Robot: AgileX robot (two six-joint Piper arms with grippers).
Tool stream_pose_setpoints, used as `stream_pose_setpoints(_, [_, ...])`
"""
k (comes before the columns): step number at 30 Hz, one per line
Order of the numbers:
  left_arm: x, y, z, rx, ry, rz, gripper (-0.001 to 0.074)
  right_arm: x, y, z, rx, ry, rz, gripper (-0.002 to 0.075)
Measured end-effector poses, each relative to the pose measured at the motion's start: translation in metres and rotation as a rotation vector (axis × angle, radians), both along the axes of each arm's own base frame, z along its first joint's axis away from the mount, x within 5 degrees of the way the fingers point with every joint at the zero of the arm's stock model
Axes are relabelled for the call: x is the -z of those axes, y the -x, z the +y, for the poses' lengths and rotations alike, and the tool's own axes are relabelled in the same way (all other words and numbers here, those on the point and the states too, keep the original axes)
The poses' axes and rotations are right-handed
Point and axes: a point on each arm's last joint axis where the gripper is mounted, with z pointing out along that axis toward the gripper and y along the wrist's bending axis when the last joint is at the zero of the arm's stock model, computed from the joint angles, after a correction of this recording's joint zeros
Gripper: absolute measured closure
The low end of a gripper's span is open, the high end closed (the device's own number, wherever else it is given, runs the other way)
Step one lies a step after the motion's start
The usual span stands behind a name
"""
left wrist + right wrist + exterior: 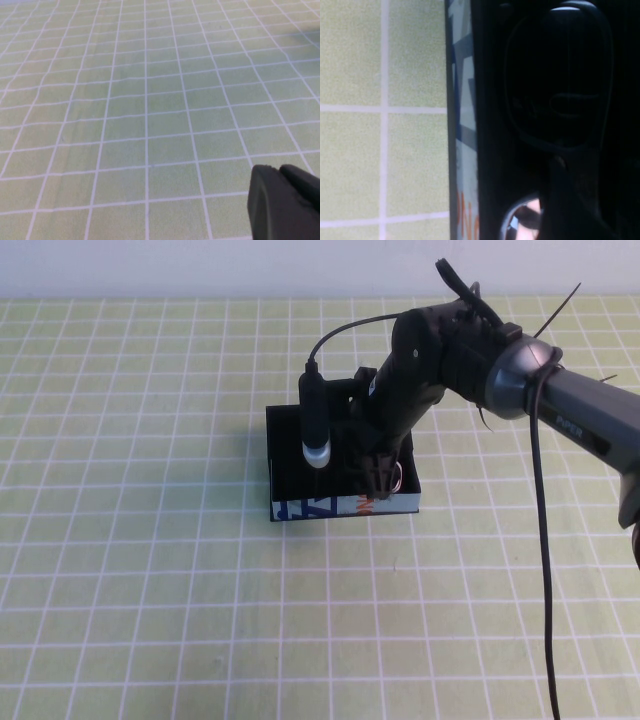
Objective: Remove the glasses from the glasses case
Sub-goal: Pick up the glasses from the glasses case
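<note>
While the right arm reaches down from the far right of the table (120, 620), its right hand (381, 478) sits inside the open glasses case (290, 440), low over the near-right part of the black interior. The case, a small black rectangular box, rests near the middle of the green grid-patterned cloth, its near side printed light blue with blue-white and orange marks. A black cylindrical attachment with a pale tip (314, 430) hangs on the arm just left of the hand, a cable looping up from it.

From the right wrist camera, the glasses (555, 95) lie in the case's dark interior, a thick black rim outlining one dark lens, with a second lens edge catching a bright reflection nearer the camera. One dark finger (565, 200) of the hand rests at or just over the frame between the two lenses; whether the hand has closed on the glasses cannot be told, since the black parts merge together. The printed wall of the case (462, 125) runs alongside, with bare cloth beyond it.

The left hand (285, 205) shows only as a dark tip above empty grid cloth in its own wrist camera; it is shut, holding nothing.
</note>
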Motion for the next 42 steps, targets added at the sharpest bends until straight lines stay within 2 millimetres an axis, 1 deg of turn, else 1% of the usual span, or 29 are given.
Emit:
stream_pose_setpoints(3, [0.0000,0.0000,0.0000,0.000,0.000,0.000,0.0739,-0.0001,0.0000,0.0000,0.000,0.000,0.000,0.0489])
stream_pose_setpoints(11, [0.0000,0.0000,0.0000,0.000,0.000,0.000,0.0739,0.0044,0.0045,0.0000,-0.006,0.009,0.064,0.0488])
stream_pose_setpoints(30, [0.0000,0.0000,0.0000,0.000,0.000,0.000,0.0739,0.0049,0.0039,0.0002,-0.005,0.007,0.060,0.0493])
stream_pose_setpoints(33, [0.0000,0.0000,0.0000,0.000,0.000,0.000,0.0739,0.0051,0.0044,0.0000,-0.006,0.010,0.065,0.0518])
stream_pose_setpoints(42, [0.0000,0.0000,0.0000,0.000,0.000,0.000,0.0739,0.0020,0.0057,-0.0001,-0.008,0.006,0.071,0.0637])
